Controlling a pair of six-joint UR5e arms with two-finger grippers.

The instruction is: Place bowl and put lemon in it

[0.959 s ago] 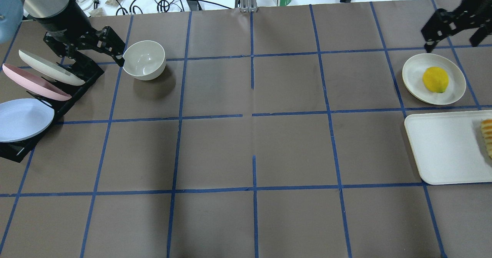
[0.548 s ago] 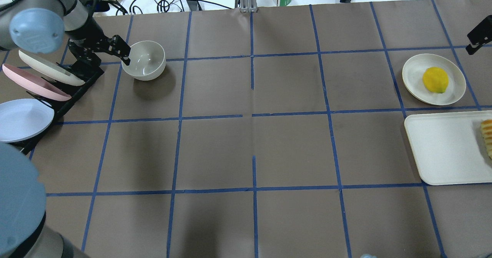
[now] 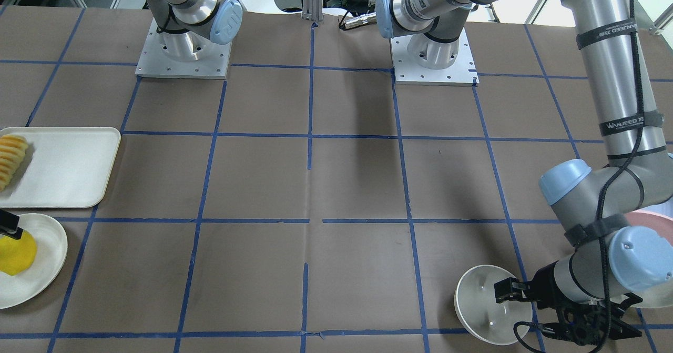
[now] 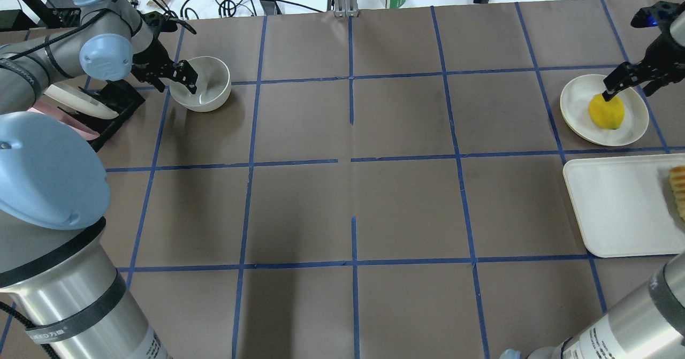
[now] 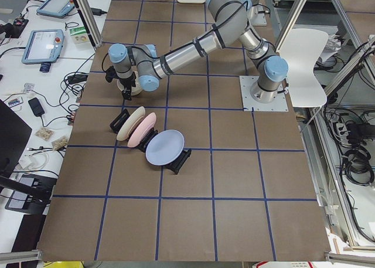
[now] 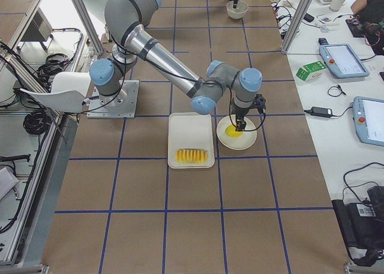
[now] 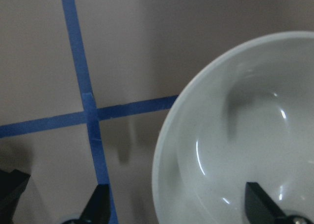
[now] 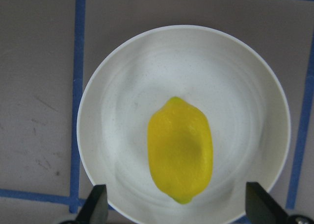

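Bowl (image 4: 211, 89) sits upright on tabletop (image 4: 353, 188) just beside plate rack (image 4: 115, 99). Left claw (image 7: 179, 204) is spread wide across the bowl's rim, one finger inside, one outside, not clamped. Lemon (image 4: 607, 112) lies on shallow plate (image 4: 575, 99) at the tabletop end opposite the plate rack, right claw (image 8: 177, 207) wide apart right above it, can't tell if touching.

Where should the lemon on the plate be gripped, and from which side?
Take the lemon across its narrow middle, coming straight down from above. It lies on its side on the shallow plate, so the two long rounded flanks are free to close on. The tapering tips would likely slip.
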